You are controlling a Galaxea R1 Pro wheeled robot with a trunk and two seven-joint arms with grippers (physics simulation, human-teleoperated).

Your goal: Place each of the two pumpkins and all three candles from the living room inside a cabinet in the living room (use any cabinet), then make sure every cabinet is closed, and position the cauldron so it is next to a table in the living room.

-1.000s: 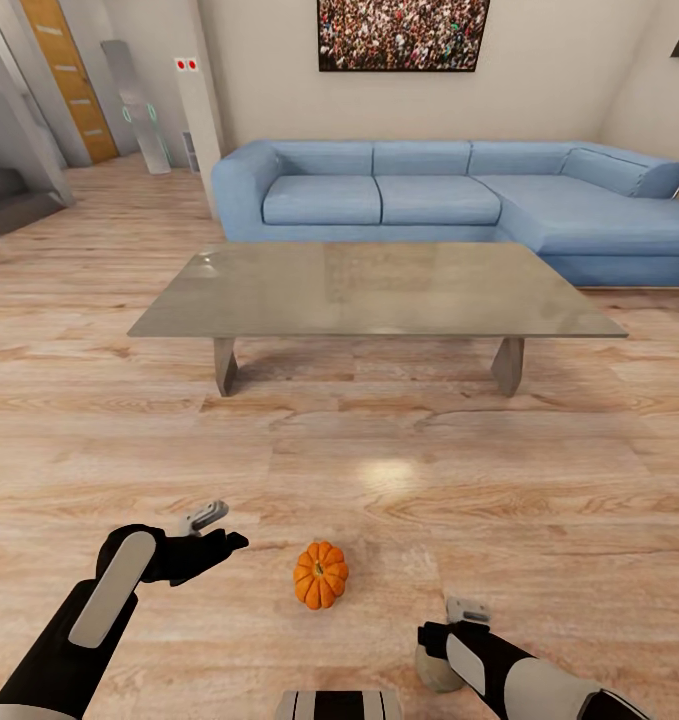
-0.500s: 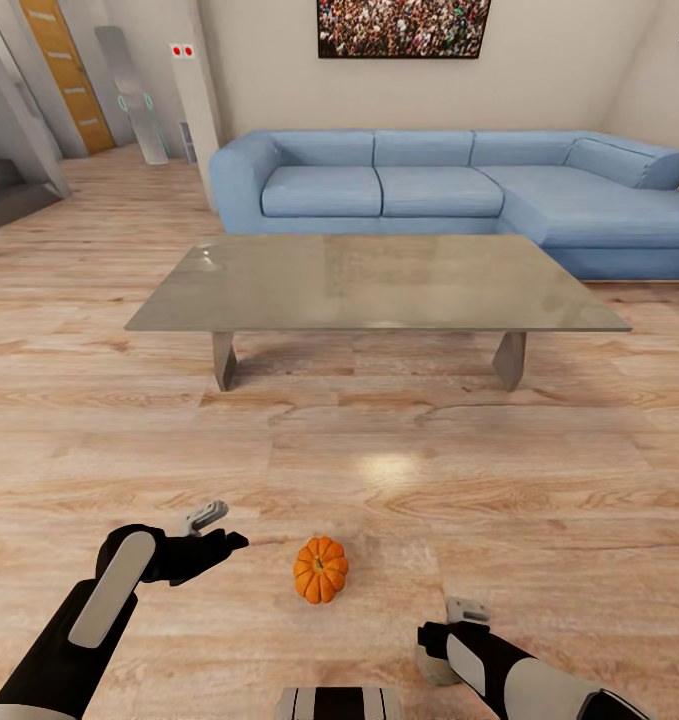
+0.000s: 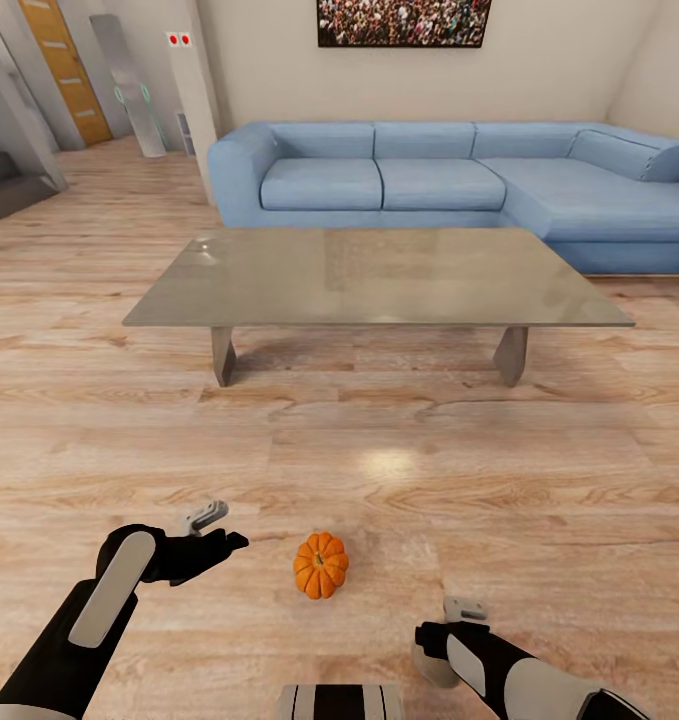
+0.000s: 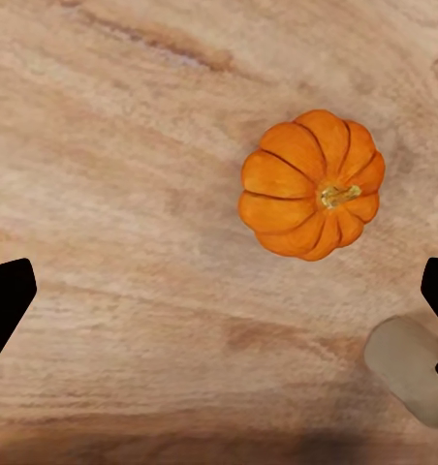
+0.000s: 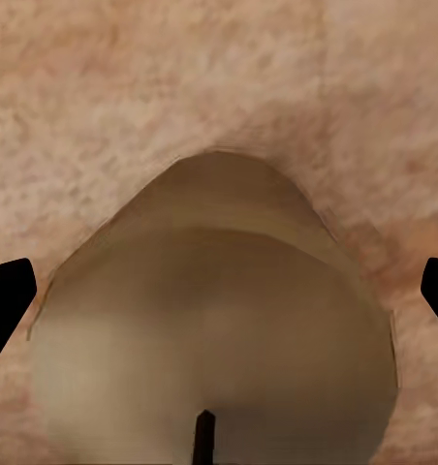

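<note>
From my head camera I look down over a wooden floor point(image 3: 379, 440) with one pumpkin point(image 3: 320, 565) sitting on it, upright, between my two arms and nearer to me than the table point(image 3: 379, 280). My left gripper point(image 3: 219, 528) hovers just left of the pumpkin, not touching it, holding nothing; how far its fingers are spread I cannot tell from here. My right gripper point(image 3: 449, 625) hangs low at the right, over a pale rounded thing point(image 3: 431, 668) on the floor (a candle, by its beige top). Past the table a blue sofa point(image 3: 449, 185) runs along the wall under a picture point(image 3: 404, 22), and an orange door point(image 3: 64, 70) stands far left. In my left wrist view the pumpkin point(image 4: 311, 184) lies on the planks with its stem pointing at the lens, and a bit of the candle point(image 4: 411, 370) shows near one dark fingertip point(image 4: 6, 300); the tips stand wide apart at the two edges of the frame, nothing between them but floor, so this hand is spread and empty. In my right wrist view the candle point(image 5: 219, 339) looms close beneath, its flat pale top towards the lens, and the black tips point(image 5: 6, 300) sit far out on either side without touching it, so that hand is spread too, gripping nothing.
</note>
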